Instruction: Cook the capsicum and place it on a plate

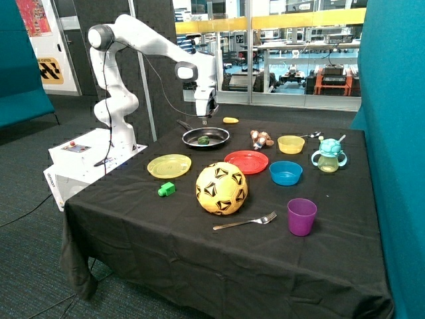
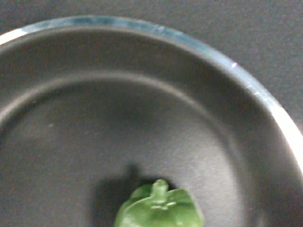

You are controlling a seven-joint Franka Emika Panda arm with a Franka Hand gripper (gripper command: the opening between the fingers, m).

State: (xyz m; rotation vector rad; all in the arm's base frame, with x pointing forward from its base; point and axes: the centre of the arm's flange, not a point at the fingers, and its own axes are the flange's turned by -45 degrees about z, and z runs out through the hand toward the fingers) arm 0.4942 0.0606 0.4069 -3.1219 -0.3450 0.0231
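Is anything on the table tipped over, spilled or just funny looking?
Nothing looks spilled or broken. The capsicum sits in the pan under the pincer. The only odd things out are a football and a plush toy among the dishes, next to the red plate.

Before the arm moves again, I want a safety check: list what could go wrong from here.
1. The capsicum is small and rounded in the smooth frying pan; it may slip away as the gripper above it closes.
2. The pan could shift if the gripper pushes on it.
3. On the way to the red plate, a loose hold could drop the capsicum onto the table.
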